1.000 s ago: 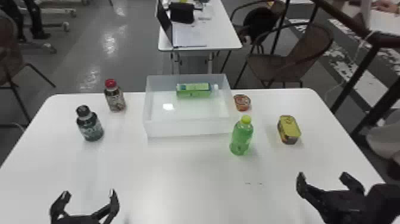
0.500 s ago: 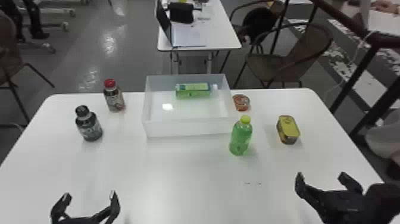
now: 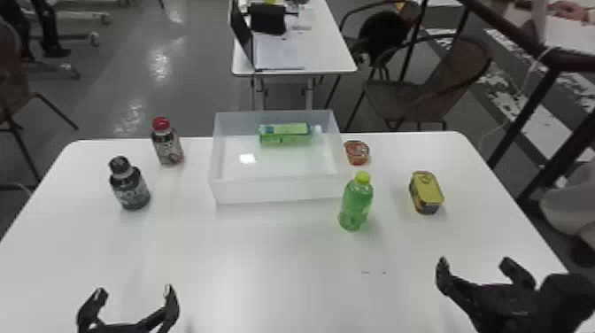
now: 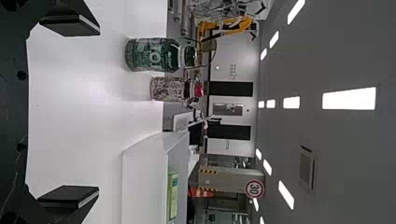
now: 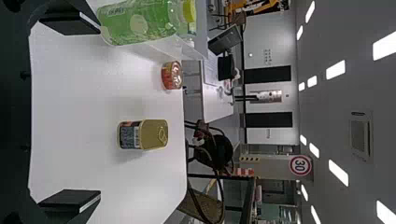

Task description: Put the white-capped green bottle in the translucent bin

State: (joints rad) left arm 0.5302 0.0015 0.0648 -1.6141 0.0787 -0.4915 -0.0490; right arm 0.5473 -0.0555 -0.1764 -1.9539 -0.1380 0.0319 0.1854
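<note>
The white-capped green bottle (image 3: 285, 134) lies on its side inside the translucent bin (image 3: 276, 188), along the bin's far wall, its cap to the right. My left gripper (image 3: 128, 301) is open and holds nothing, low at the left over the table's near part. At the lower right my right gripper (image 3: 478, 270) also stands open with nothing between its fingers. In the left wrist view, the left gripper (image 4: 70, 112) has its fingers wide apart, and the green bottle (image 4: 173, 195) shows in the bin (image 4: 144, 172). The right gripper (image 5: 70, 114) is spread just as wide in the right wrist view.
A yellow-capped green bottle (image 3: 355, 203) stands by the bin's near right corner. Right of the bin are a small round can (image 3: 357, 152) and a yellow-topped tin (image 3: 426, 192). Left of it stand a red-capped bottle (image 3: 167, 142) and a dark bottle (image 3: 129, 185) on the white table (image 3: 265, 265).
</note>
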